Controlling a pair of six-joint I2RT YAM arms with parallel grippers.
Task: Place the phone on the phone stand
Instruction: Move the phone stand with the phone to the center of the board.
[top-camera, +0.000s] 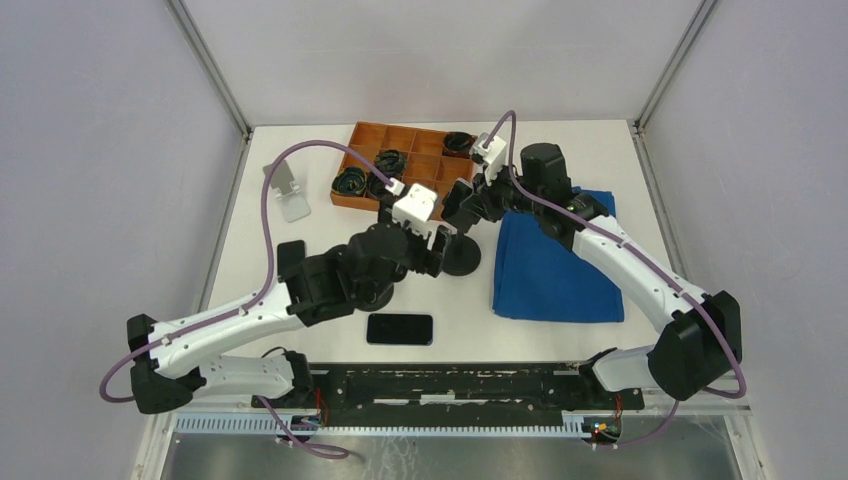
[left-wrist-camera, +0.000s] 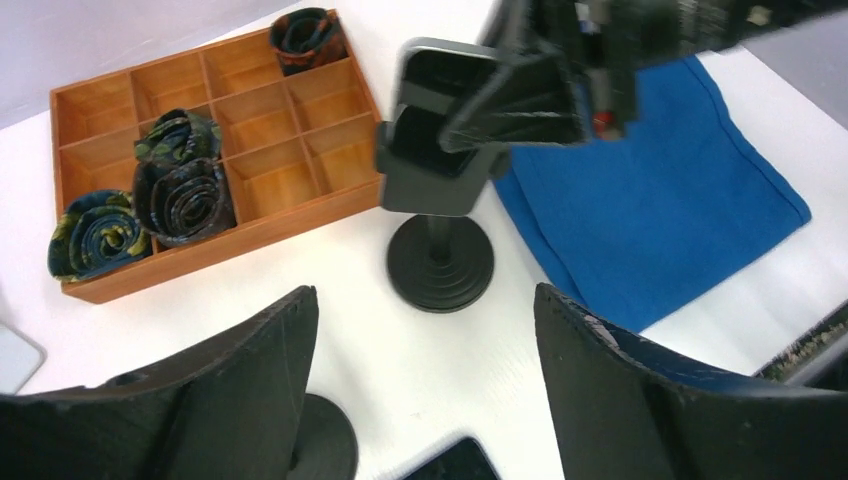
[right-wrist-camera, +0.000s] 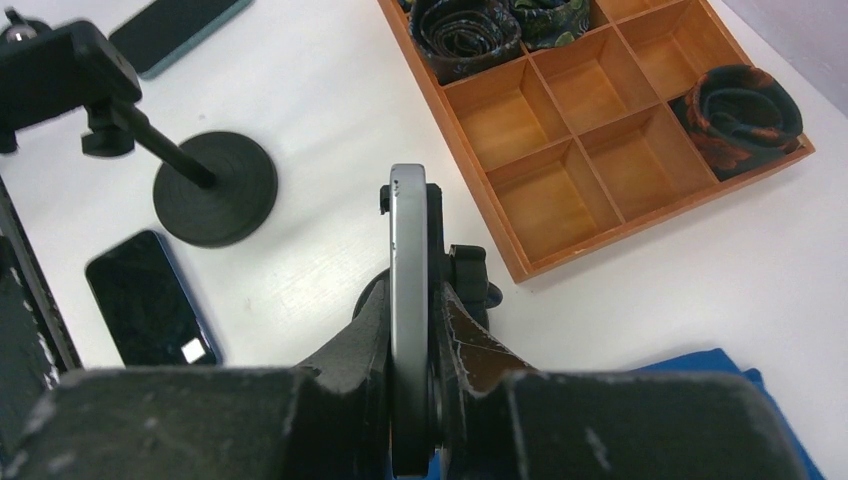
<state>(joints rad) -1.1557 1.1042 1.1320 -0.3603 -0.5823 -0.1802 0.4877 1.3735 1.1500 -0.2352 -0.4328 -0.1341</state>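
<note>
Phone (right-wrist-camera: 408, 250) stands edge-on, pinched by the right tool (right-wrist-camera: 410, 320) at the phone stand (left-wrist-camera: 440, 265), left tool (left-wrist-camera: 422, 300) hovering alongside, spread wide.

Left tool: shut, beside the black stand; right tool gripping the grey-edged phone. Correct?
No. The left tool is open, jaws spread wide, per the left wrist view. It is beside the black stand, and the right tool grips the grey-edged phone.
</note>
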